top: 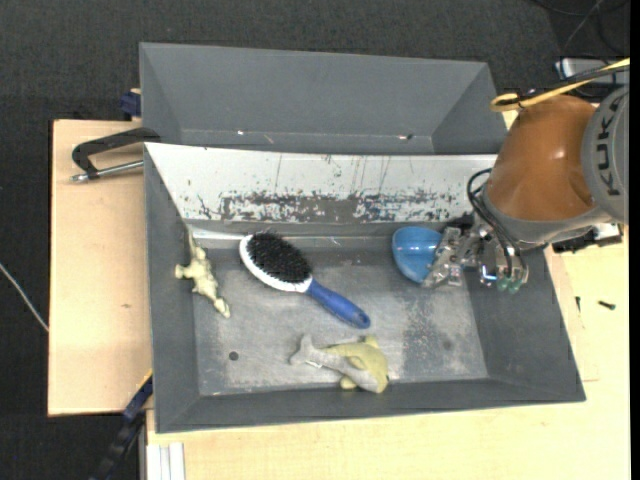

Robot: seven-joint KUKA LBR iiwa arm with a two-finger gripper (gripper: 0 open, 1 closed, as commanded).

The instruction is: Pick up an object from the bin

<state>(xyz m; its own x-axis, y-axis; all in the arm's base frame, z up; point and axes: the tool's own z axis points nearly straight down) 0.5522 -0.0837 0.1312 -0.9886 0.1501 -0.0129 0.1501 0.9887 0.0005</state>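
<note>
BIN PICK: A KUKA arm's end effector (pixel 447 261) hangs low inside a grey bin (pixel 300 88), right up against a rounded blue object (pixel 412 250). The object lies on the bin floor just beyond the end effector, on the side away from the arm and close under the scuffed back wall. From where I stand, I cannot tell whether the end effector is open or closed, or whether the blue object is caught in it. The two touch, or very nearly.

The blue object looks smooth, glossy and domed. I take it for light, hard plastic, stiff enough to bear a squeeze but slippery. Its curved flanks could let it squirt out of a shallow pinch, so the surest hold seems to be low across its narrower width, below the bulge and not on the crown.

Past the blue object, toward the middle of the bin, lies a brush (pixel 300 280) with a blue handle. A pale fish toy (pixel 348 360) lies well away from the end effector, near the front wall. A small pale figure (pixel 205 280) is farthest off, at the opposite end.
</note>
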